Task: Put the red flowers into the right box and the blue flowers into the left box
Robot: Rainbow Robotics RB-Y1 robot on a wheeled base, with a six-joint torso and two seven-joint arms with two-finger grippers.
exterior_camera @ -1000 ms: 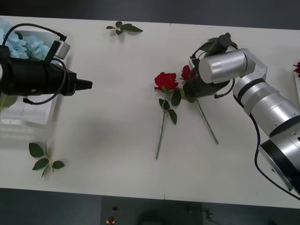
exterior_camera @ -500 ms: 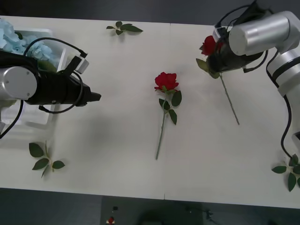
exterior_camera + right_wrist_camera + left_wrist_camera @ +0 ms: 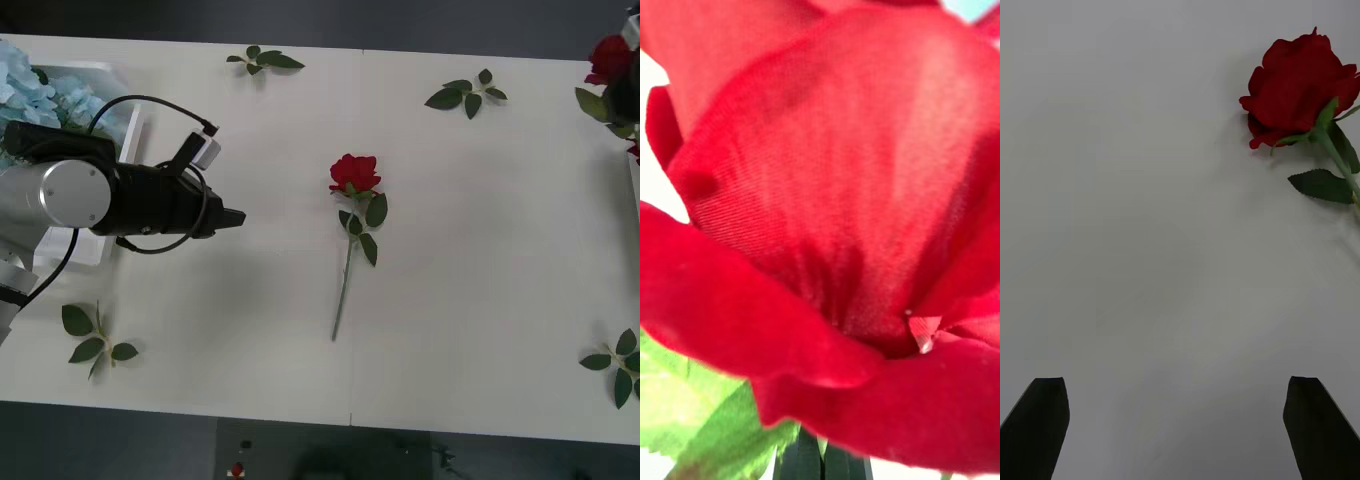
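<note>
One red flower (image 3: 354,172) lies on the white table at the centre, its stem running toward me; it also lies ahead of the left wrist, red flower (image 3: 1300,86). My left gripper (image 3: 235,216) is open to its left, about a hand's width short of the bloom, with black fingers (image 3: 1039,427) spread wide over bare table. At the far right edge my right gripper (image 3: 628,100) is shut on another red flower (image 3: 610,58), whose bloom (image 3: 835,210) sits right above its fingers (image 3: 801,461). Blue flowers (image 3: 40,85) lie in the left box (image 3: 110,70) behind my left arm.
Loose green leaf sprigs lie at the back centre (image 3: 262,60), back right (image 3: 465,95), front left (image 3: 95,340) and front right (image 3: 618,365). A bit of red bloom (image 3: 635,150) and a white rim (image 3: 634,195) show at the right edge.
My right gripper lifted the rose it held beside the centre one and carried it off to the far right. My left arm advanced rightward toward the remaining rose.
</note>
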